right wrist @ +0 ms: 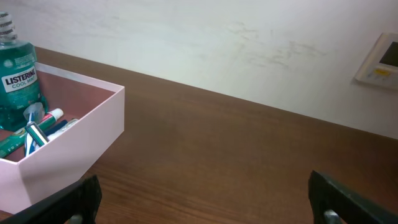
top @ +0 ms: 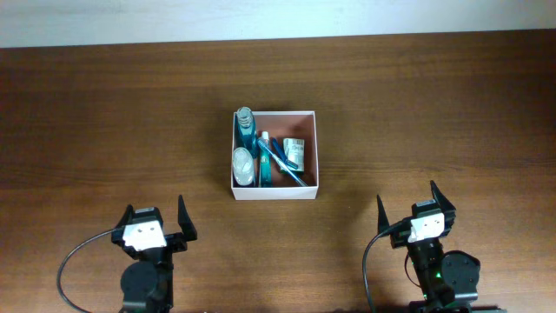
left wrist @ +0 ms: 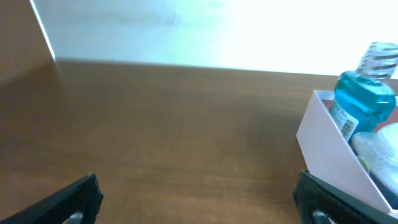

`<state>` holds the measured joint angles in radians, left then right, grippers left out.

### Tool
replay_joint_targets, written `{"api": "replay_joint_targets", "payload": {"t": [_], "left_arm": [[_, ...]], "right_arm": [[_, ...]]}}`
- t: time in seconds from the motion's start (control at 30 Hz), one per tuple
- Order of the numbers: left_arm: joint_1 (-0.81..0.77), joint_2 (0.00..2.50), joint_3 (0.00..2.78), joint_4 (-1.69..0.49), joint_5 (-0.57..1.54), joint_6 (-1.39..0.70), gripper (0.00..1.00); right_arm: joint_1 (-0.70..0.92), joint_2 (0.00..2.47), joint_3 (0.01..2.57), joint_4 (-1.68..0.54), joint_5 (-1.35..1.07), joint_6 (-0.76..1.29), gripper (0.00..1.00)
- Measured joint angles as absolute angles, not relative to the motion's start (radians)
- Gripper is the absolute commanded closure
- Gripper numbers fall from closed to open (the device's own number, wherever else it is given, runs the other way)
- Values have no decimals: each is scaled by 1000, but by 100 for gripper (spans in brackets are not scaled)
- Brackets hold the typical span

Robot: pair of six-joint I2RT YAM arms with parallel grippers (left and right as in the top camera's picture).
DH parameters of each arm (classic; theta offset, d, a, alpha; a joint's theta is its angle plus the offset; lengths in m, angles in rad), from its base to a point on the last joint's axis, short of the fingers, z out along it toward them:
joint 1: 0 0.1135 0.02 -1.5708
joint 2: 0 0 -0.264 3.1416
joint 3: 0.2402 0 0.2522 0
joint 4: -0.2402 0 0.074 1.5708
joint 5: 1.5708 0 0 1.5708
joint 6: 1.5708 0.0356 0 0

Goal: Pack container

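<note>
Both grippers sit at the lower edge of the overhead frame: left gripper [top: 155, 207] lower left, right gripper [top: 406, 193] lower right, each with fingers spread apart and holding nothing. Container [top: 274, 192] stands at centre frame on the table [top: 104, 113], well apart from both. Inside: a blue mouthwash bottle [top: 246, 130] along its left wall, a toothbrush [top: 282, 161], and what may be a sachet [top: 294, 152], too small to confirm.

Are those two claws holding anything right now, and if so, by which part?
Nothing is held. The left gripper and the right gripper both stand open and empty, apart from the container.
</note>
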<state>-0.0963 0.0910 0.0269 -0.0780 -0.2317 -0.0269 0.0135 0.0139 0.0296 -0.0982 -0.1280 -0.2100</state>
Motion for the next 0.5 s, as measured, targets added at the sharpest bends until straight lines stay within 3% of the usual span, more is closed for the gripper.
{"api": "replay_joint_targets", "payload": {"t": [0.5], "left_arm": [[-16, 17, 24, -77, -213, 87, 1]], "right_arm": [[14, 14, 30, -98, -128, -209, 1]]}}
